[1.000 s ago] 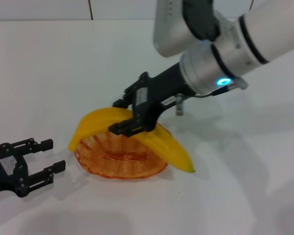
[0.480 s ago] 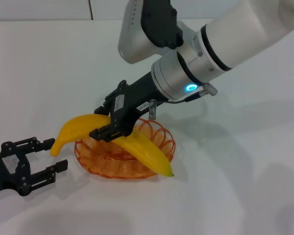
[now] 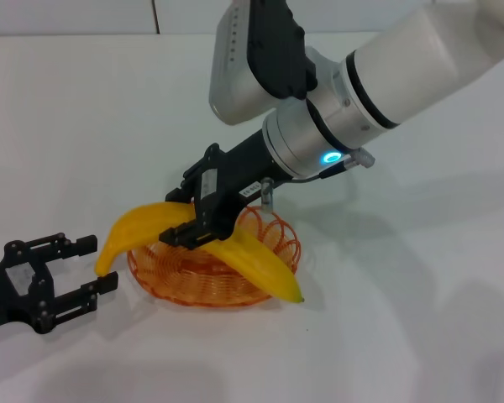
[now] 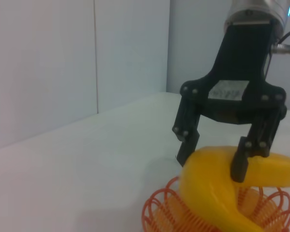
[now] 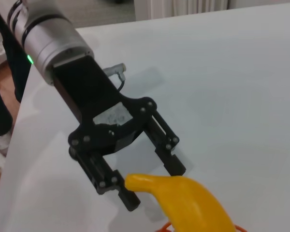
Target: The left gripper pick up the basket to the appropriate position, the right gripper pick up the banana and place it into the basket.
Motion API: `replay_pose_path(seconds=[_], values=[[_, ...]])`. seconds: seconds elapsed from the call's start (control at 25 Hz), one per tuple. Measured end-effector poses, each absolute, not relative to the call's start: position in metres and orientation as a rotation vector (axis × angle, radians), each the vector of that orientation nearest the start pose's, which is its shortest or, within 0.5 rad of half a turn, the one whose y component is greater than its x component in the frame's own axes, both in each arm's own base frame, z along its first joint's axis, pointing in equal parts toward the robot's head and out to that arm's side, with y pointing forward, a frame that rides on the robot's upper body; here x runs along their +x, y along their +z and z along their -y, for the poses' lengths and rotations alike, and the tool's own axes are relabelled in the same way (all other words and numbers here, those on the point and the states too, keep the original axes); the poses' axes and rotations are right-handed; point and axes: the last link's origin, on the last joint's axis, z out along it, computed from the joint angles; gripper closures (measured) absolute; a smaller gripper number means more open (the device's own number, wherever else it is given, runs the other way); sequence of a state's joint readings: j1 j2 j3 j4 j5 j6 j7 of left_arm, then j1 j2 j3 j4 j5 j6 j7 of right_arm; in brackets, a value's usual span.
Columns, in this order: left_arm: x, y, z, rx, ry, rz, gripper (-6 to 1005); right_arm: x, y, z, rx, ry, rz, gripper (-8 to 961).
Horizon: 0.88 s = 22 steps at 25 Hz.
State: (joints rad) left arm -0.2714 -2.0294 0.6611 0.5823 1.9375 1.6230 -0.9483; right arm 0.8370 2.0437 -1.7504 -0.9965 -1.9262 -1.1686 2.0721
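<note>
My right gripper [image 3: 200,228] is shut on the yellow banana [image 3: 254,260] near its middle and holds it across the orange wire basket [image 3: 178,290], just above the rim, with both ends reaching past it. The left wrist view shows the same grip [image 4: 211,164], with the banana [image 4: 208,189] over the basket [image 4: 157,212]. My left gripper [image 3: 99,264] is open and empty on the table, left of the basket. The banana's stem end [image 5: 193,203] reaches toward the gap between the left gripper's [image 5: 153,186] open fingers.
The white table [image 3: 403,336] stretches all around the basket. The bulky white right arm [image 3: 361,92] hangs over the area behind and to the right of the basket.
My right gripper has carried the banana to the left and down, so it now lies across the basket. The basket and the left gripper have barely moved.
</note>
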Motion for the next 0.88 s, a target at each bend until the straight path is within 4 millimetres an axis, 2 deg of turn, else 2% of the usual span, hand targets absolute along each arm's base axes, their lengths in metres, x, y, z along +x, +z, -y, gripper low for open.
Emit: replay_pose_path(seconds=[0.32,0.56,0.64,0.76,0.88], values=[[-0.341,0.014,-0.247,-2.621,-0.631,0.415,395,0.085,-0.102,-0.35,-3.142,0.015,-0.17,320],[-0.342,0.014,-0.246,-2.62,-0.63,0.42,395,0.086,-0.1,-0.352,-3.133,0.025,-0.179,238],[-0.342,0.014,-0.246,-2.619,-0.629,0.42,395,0.087,-0.098,-0.352,-3.133,0.031,-0.18,238],[-0.342,0.014,-0.245,-2.619,-0.628,0.419,396,0.09,-0.092,-0.351,-3.133,0.05,-0.155,239],[-0.342,0.014,-0.245,-2.619,-0.626,0.417,396,0.104,-0.076,-0.351,-3.123,0.112,-0.164,239]])
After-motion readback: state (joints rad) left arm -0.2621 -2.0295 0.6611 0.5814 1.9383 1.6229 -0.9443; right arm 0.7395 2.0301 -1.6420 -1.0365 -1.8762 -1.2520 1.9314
